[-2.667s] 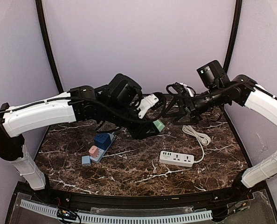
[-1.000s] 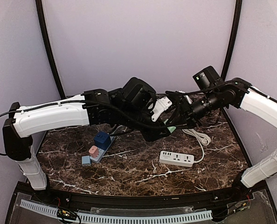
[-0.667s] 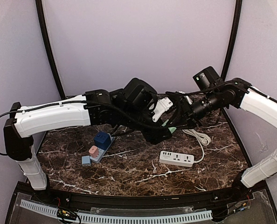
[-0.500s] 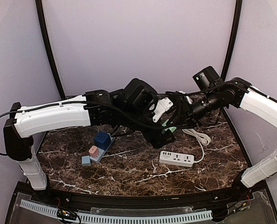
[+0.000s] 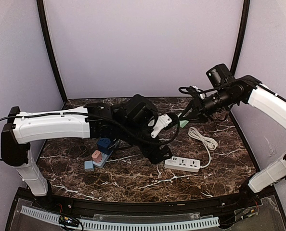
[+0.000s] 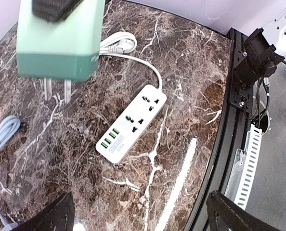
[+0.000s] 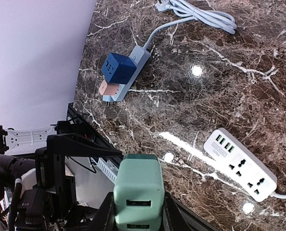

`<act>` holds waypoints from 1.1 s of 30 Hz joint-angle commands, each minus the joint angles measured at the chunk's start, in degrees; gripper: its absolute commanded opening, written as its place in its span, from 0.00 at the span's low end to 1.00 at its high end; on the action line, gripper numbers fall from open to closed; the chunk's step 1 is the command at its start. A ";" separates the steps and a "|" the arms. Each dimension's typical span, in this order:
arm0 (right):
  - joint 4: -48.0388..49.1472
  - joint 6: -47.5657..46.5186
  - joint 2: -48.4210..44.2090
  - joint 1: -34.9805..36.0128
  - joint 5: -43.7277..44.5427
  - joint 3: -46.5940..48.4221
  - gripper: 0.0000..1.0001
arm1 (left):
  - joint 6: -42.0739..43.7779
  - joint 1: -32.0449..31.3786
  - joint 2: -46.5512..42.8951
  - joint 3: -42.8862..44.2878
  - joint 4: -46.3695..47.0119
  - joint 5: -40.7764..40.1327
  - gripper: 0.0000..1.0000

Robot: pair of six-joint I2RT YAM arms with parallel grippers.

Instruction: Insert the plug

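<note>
Two thin prongs stick out of the green plug (image 6: 61,41), and that is where I would expect trouble. It hangs in the air towards the back right, well apart from the white power strip (image 6: 132,122) lying on the surface (image 5: 133,178). If the plug comes down tilted or a little off line, the prongs would likely skid across the strip's face rather than find the slots. The strip looks loose, with nothing pinning it, so a sideways push could shove it along the marble or twist it on its cord (image 5: 203,137). A hard press might also drive the plug back between the fingers, since they seem to grip only its smooth sides.

The right pincer (image 7: 138,202) is clamped tight on the plug's body, leaving the prongs free. The left pincer (image 6: 140,219) gapes about as wide as it goes. It holds nothing and touches nothing, hovering over the surface near the strip.
</note>
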 commanded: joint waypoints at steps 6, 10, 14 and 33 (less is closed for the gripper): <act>-1.62 -9.37 -1.06 -1.89 4.70 2.11 0.00 | -4.78 -0.64 -6.97 -6.72 0.18 -4.29 0.95; -1.60 -13.91 -2.32 -1.88 7.24 1.99 0.00 | -6.62 -0.63 -10.60 -9.95 0.54 -7.31 0.95; -0.79 -18.99 -4.80 -1.87 10.12 0.87 0.00 | -7.40 -0.64 -13.61 -12.74 0.69 -9.79 0.95; 3.13 -39.89 -7.23 2.36 17.77 -4.35 0.00 | -8.40 7.17 -33.69 -25.05 -8.32 -15.28 0.99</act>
